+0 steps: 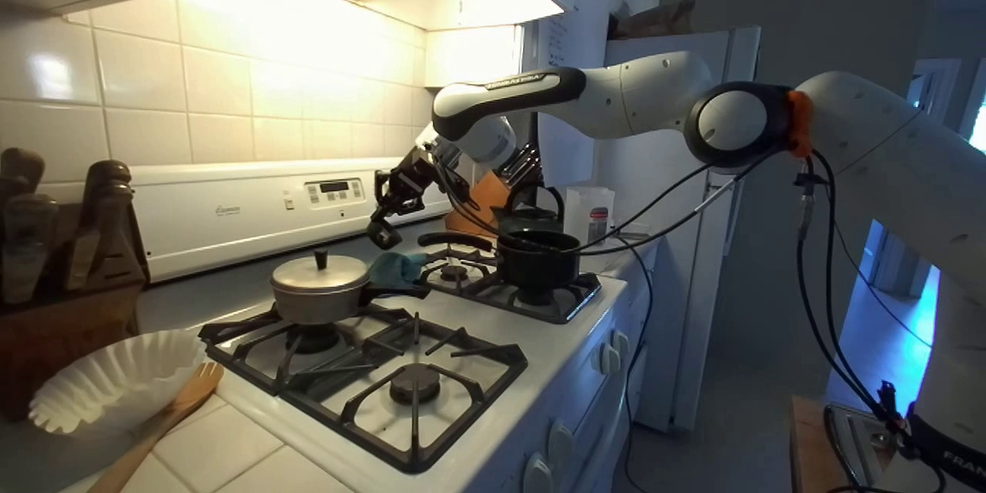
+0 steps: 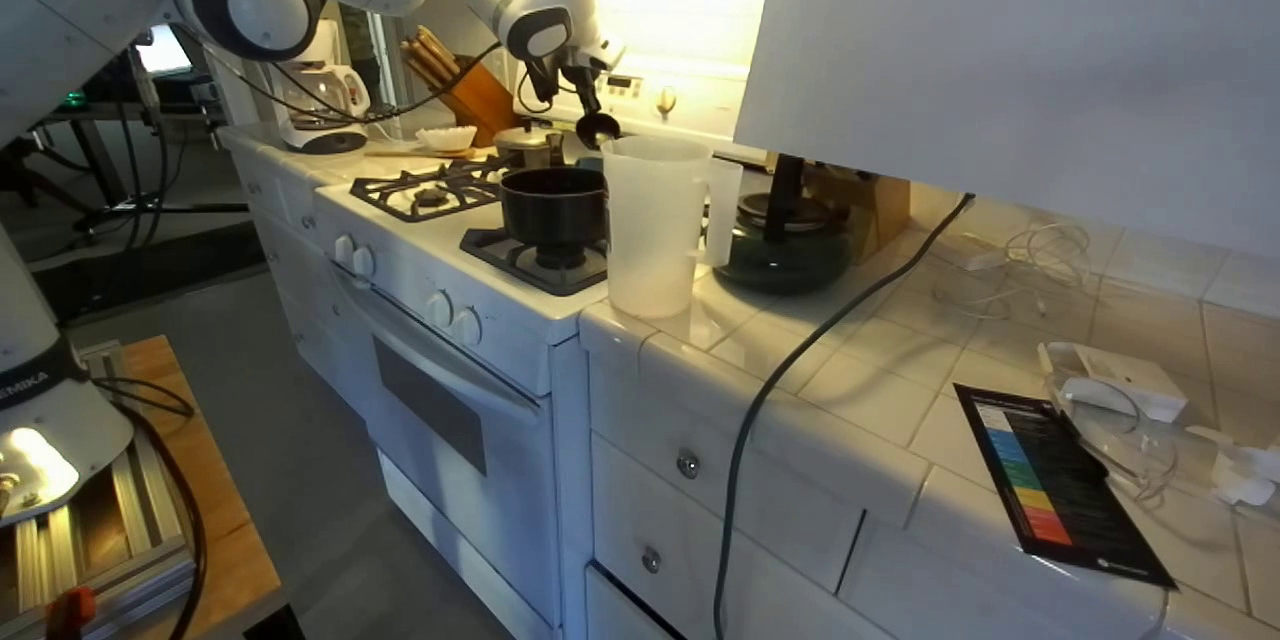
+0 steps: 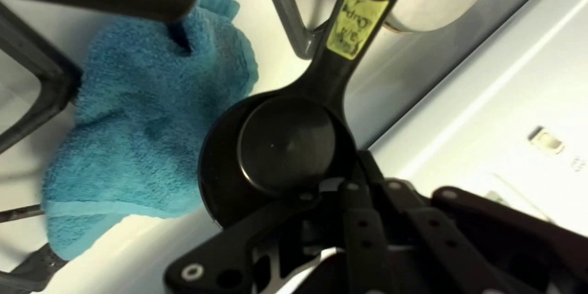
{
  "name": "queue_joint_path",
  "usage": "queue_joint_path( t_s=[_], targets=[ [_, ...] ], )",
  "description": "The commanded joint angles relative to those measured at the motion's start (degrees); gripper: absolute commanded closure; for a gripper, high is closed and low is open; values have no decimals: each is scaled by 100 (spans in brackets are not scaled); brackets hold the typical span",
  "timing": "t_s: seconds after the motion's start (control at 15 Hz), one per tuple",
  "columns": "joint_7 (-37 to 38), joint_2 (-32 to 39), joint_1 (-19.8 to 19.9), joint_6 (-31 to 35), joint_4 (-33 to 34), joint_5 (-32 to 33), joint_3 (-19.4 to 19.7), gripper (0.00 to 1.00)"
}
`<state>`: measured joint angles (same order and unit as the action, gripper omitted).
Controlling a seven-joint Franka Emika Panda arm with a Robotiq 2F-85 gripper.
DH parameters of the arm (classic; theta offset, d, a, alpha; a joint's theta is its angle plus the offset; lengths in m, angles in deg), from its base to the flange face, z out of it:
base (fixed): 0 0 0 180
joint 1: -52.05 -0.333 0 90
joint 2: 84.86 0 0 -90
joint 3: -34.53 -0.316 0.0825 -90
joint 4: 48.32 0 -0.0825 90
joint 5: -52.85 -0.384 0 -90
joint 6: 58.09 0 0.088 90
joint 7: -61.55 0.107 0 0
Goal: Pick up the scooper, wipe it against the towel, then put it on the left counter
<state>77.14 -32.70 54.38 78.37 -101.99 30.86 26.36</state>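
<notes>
My gripper (image 3: 364, 165) is shut on the rim of the scooper (image 3: 294, 142), a black round cup whose handle bears a yellow label. The cup hangs from the fingertips, as seen in both exterior views, with scooper (image 1: 383, 234) and scooper (image 2: 598, 128). Below it, on the stove top, lies the crumpled teal towel (image 3: 151, 115). A small gap seems to part the cup from the towel (image 1: 394, 269); the cup covers part of the towel's edge in the wrist view. The left counter (image 1: 219, 443) is white tile, beside the stove. The grip point itself is dark.
A lidded silver pot (image 1: 320, 293) stands close to the towel, its black handle reaching over the stove. A black pot (image 1: 538, 262) sits on a grate. A paper filter (image 1: 115, 377) and wooden fork (image 1: 166, 416) lie at the left. A pitcher (image 2: 655, 230) stands beside the stove.
</notes>
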Motion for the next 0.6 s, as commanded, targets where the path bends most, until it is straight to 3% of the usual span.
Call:
queue_joint_path(
  t_s=[0.0,0.33,0.53],
  targets=[
    [-284,311,71,-381,552,-101,-223,99],
    [-173,439,82,-1080,714,-71,-201,99],
    [149,484,-38,-988,730,209,189,99]
  ],
)
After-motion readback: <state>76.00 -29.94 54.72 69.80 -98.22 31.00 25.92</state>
